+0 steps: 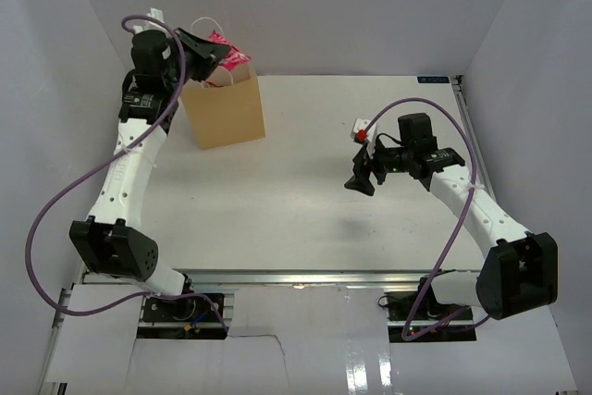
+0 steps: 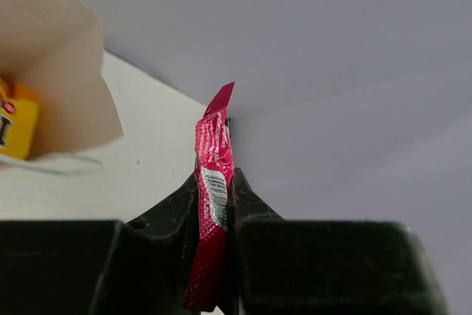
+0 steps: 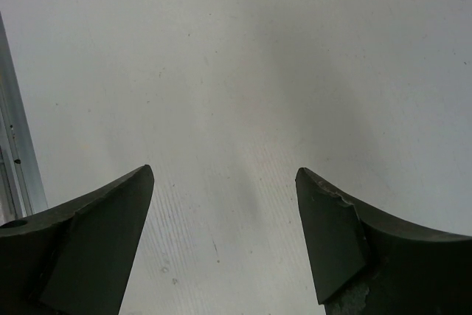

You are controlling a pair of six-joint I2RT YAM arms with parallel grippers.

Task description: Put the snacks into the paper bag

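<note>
Pinching the magenta wrapper tight, the left claw should get right over the paper bag before letting go.

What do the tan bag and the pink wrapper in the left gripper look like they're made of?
The paper bag looks like matte tan kraft paper: dull flat sides, crisp folded edges. The magenta wrapper pinched in the left gripper is probably thin glossy plastic film: it crinkles, catches light and has a crimped end.

Bright even light, faint shadows, paper bag blurred.
</note>
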